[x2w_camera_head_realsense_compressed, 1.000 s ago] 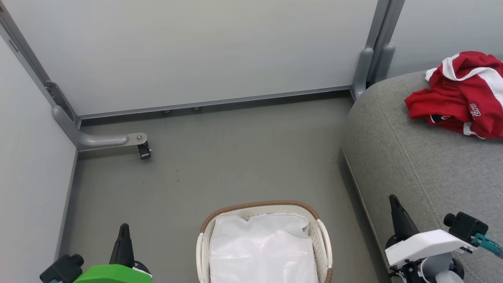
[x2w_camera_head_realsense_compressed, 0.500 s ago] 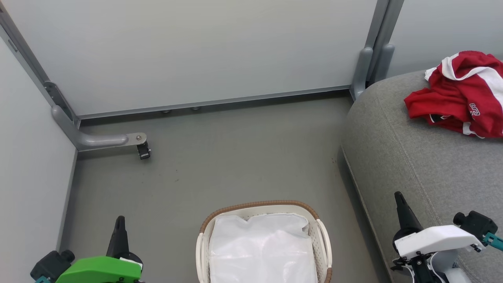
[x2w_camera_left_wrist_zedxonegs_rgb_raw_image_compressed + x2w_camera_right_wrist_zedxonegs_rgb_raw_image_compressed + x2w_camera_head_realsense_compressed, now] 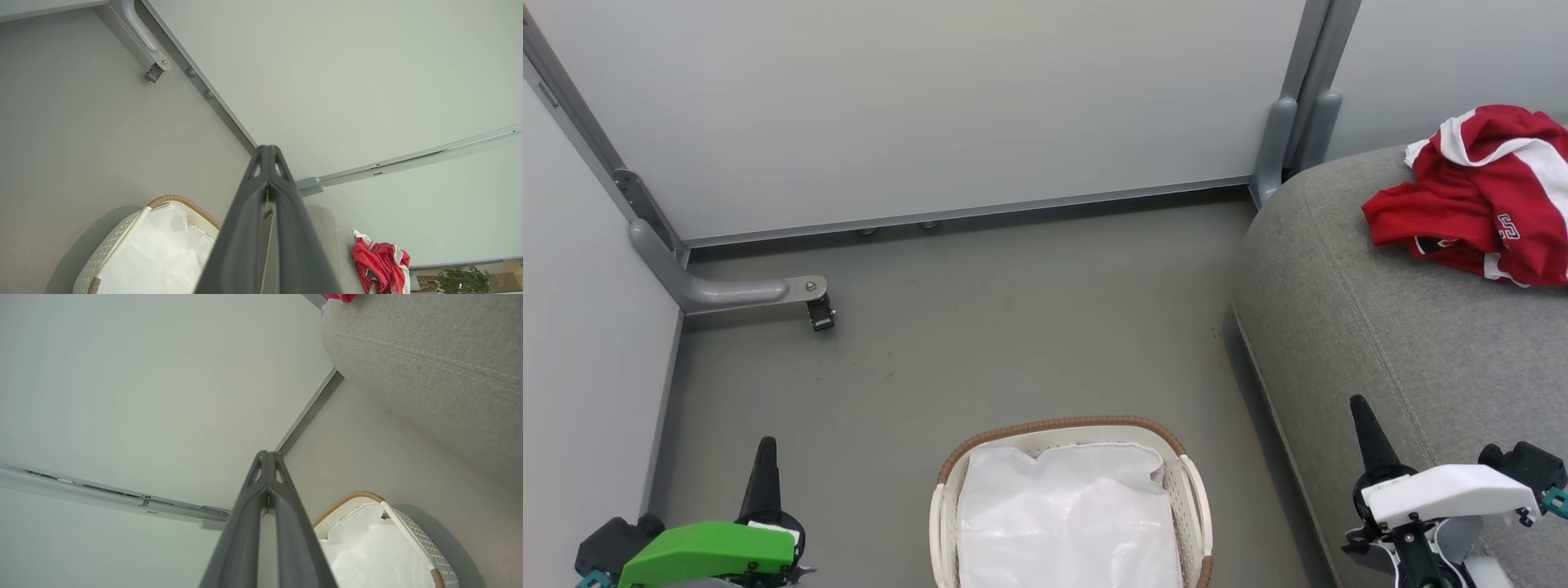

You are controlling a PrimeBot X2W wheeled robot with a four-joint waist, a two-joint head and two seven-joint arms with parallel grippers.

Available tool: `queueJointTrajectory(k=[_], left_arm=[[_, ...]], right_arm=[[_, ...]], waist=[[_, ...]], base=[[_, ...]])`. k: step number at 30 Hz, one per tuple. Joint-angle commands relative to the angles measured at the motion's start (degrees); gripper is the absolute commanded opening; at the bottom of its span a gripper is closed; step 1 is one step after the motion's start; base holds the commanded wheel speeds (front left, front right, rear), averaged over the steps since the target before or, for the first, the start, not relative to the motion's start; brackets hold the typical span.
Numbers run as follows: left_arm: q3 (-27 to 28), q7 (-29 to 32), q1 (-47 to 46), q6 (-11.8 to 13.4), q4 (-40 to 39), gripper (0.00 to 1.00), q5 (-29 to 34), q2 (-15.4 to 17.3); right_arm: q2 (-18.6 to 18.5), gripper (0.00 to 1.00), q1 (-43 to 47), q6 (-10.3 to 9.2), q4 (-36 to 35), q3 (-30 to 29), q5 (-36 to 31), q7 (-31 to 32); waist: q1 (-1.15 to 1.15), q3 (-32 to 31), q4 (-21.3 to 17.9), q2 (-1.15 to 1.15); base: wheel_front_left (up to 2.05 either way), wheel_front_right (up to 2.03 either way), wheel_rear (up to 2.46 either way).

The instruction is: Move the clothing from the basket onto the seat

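Observation:
The red clothing (image 3: 1482, 192) with white trim lies crumpled on the grey seat (image 3: 1405, 343) at the far right; it appears small in the left wrist view as the clothing (image 3: 380, 265), and a red scrap (image 3: 339, 297) peeks in at the top of the right wrist view. The white basket (image 3: 1062, 431) with its brown rim stands on the floor at bottom centre, with just a white liner (image 3: 1066, 514) showing inside it. My left gripper (image 3: 766, 445) is shut and empty, low at the left of the basket. Over the seat's near edge my right gripper (image 3: 1357, 402) is shut and empty.
Pale partition walls close the space at the back and left. A grey metal bracket with a caster (image 3: 818, 310) sticks out over the floor at the left. Grey floor (image 3: 1013, 327) lies between the basket and the back wall.
Both grippers have drawn outward in the head view, the left toward the left edge, the right toward the right. The clothing, basket and seat have not moved.

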Motion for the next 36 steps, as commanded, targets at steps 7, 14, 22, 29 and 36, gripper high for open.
queueJointTrajectory(k=[7,14,22,29,36], left_arm=[[1.01,1.42,-2.31,-0.59,-0.73,0.00,-4.69,0.29],[1.55,2.43,-2.92,-0.77,-0.82,0.00,-8.11,0.29],[2.21,3.53,-3.51,-1.11,-0.90,0.00,-11.74,0.29],[2.75,4.49,-4.02,-1.23,-0.95,0.00,-14.75,0.30],[3.20,5.31,-4.38,-1.47,-0.99,0.00,-17.49,0.30]], right_arm=[[-0.48,0.00,-1.41,-0.03,-0.85,-0.94,4.97,1.43],[-0.48,0.00,-1.54,-0.03,-1.00,-1.57,8.58,2.43],[-0.46,0.00,-1.64,-0.03,-1.12,-2.23,12.42,3.51],[-0.44,0.00,-1.65,-0.03,-1.21,-2.79,15.62,4.51],[-0.41,0.00,-1.79,-0.04,-1.29,-3.34,18.55,5.36]], waist=[[0.00,0.02,-0.04,0.00],[0.00,0.04,-0.08,0.00],[0.00,0.06,-0.13,0.00],[0.00,0.08,-0.17,0.00],[0.00,0.10,-0.22,0.00]], base=[[0.00,0.00,0.00],[0.00,0.00,0.00],[0.00,0.00,0.00],[0.00,0.00,0.00],[0.00,0.00,0.00]])
